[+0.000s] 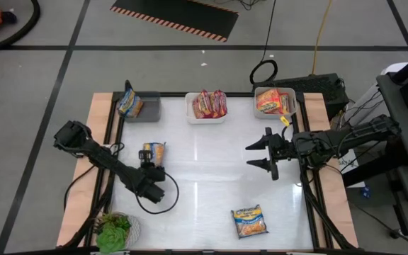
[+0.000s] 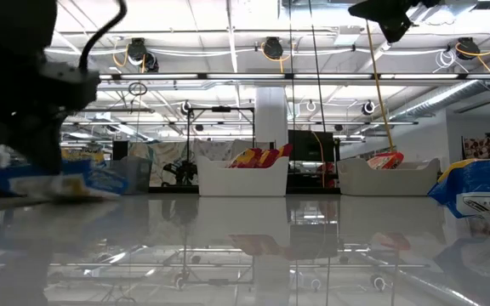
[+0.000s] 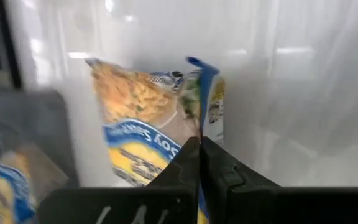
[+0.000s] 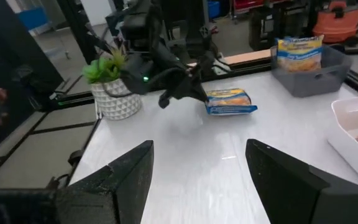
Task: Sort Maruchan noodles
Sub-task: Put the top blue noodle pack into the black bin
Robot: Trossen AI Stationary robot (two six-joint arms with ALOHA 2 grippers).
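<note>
A blue-and-yellow noodle packet [image 1: 153, 150] lies on the white table at the left, with my left gripper [image 1: 151, 161] shut on it. A second blue-and-yellow packet [image 1: 250, 221] lies flat near the table's front edge. Along the far edge stand three bins. The grey bin [image 1: 147, 108] holds a blue-and-yellow packet, the middle white bin [image 1: 205, 117] holds red packets, and the right white bin [image 1: 275, 112] holds orange-yellow ones. My right gripper [image 1: 259, 154] hangs open above the table's right half, holding nothing. My left gripper pinches the packet's near edge [image 3: 197, 127] between its two shut fingers [image 3: 188, 163]. It comes slanting down from the table's near left. The plastic puckers up into a fold [image 3: 207, 93] just beyond the fingertips. The rest of the packet [image 4: 230, 101] lies on the table.
A small green plant in a white pot [image 1: 113, 230] stands at the near left corner, close behind my left arm. The table's middle [image 1: 211, 170] is bare between the two arms.
</note>
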